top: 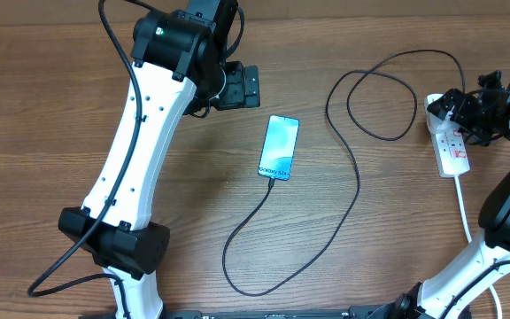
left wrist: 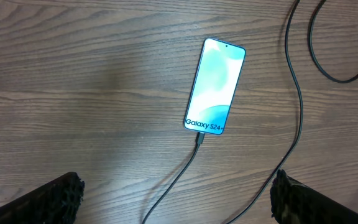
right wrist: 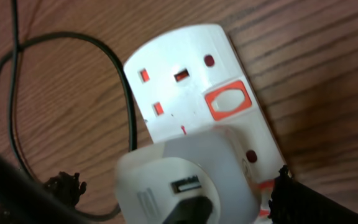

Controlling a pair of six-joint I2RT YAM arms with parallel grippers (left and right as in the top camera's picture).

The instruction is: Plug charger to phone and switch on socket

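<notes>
The phone (top: 279, 147) lies screen-up and lit mid-table; it also shows in the left wrist view (left wrist: 215, 84). The charger cable (top: 356, 188) has its tip in the phone's bottom port (left wrist: 199, 138), loops across the table and runs to the socket (top: 452, 149) at the right. In the right wrist view a white adapter (right wrist: 166, 168) with the black plug in it sits in the socket (right wrist: 185, 81), below a red-framed switch (right wrist: 229, 101). My right gripper (right wrist: 179, 202) is open, its fingers either side of the adapter. My left gripper (left wrist: 179, 199) is open and empty, above and left of the phone.
The socket's thick white cord (top: 464, 208) runs toward the front right beside my right arm's base. My left arm (top: 135, 159) spans the left side of the wooden table (top: 51, 106). Cable loops lie between phone and socket.
</notes>
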